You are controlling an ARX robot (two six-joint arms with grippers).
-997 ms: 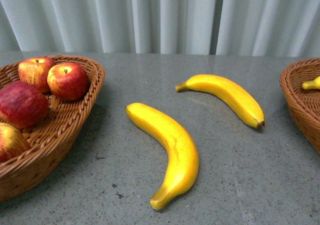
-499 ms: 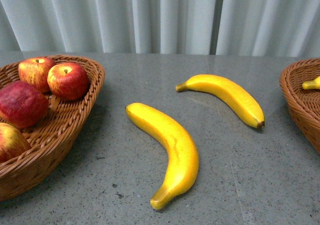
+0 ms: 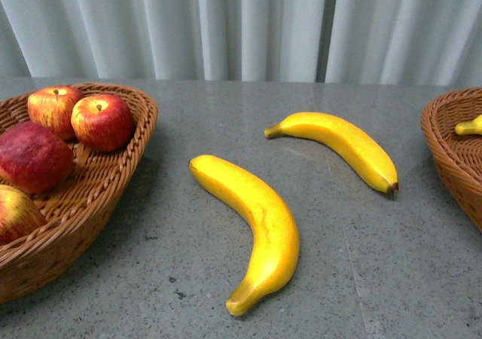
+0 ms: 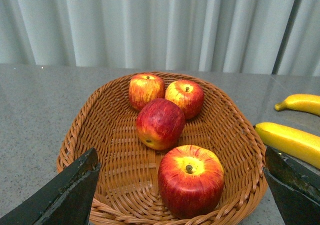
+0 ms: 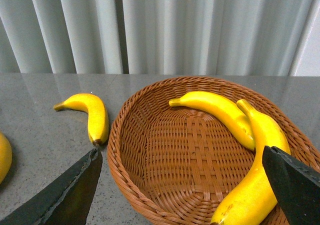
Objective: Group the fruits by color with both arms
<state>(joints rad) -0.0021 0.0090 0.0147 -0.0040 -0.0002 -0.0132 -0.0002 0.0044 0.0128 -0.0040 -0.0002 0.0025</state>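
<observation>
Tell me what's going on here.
A two-armed robot is sorting fruit by color. The left wicker basket holds four red apples, and the right wicker basket holds two bananas. Two more lie loose on the grey table: the nearer banana and the farther banana. The left gripper faces the apple basket and the right gripper the banana basket. Both are open and empty.

Far-right banana (image 3: 468,126) mostly off-frame
</observation>
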